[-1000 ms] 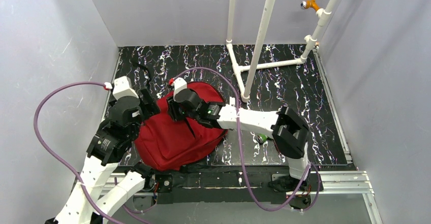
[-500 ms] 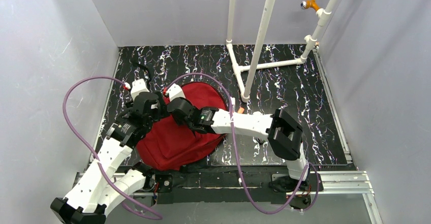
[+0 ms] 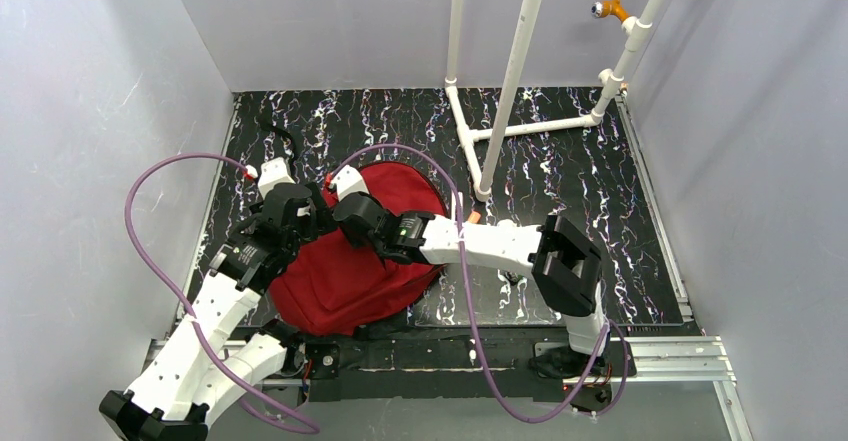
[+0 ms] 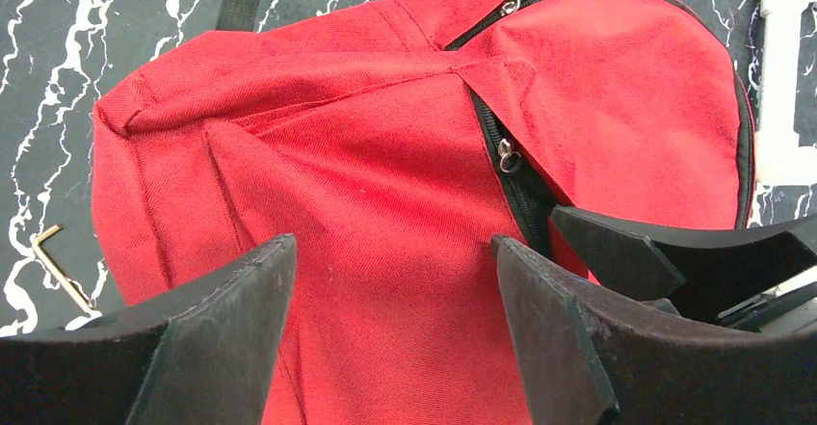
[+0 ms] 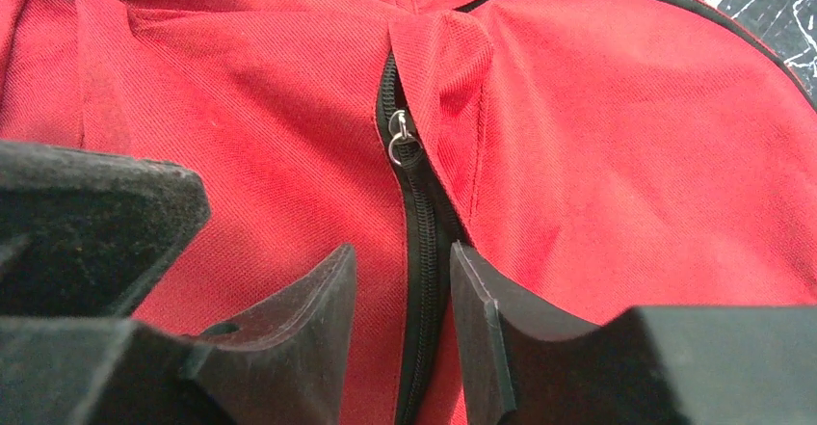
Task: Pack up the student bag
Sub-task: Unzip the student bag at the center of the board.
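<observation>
The student bag (image 3: pixel 345 281) lies flat on the tabletop (image 3: pixel 580 181), zipper (image 5: pixel 414 223) upward. Our right jaws straddle it, released, seemingly to catch the pull (image 5: pixel 397 144); our left jaws hover wide open, ready to steady the bag.

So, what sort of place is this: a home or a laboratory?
Probably a robot test booth in a laboratory: plain grey panel walls enclose a black marbled mat, and a white pipe frame stands on it.

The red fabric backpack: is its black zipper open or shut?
Shut where visible: on the red fabric backpack the black zipper lies closed below its metal pull.
</observation>
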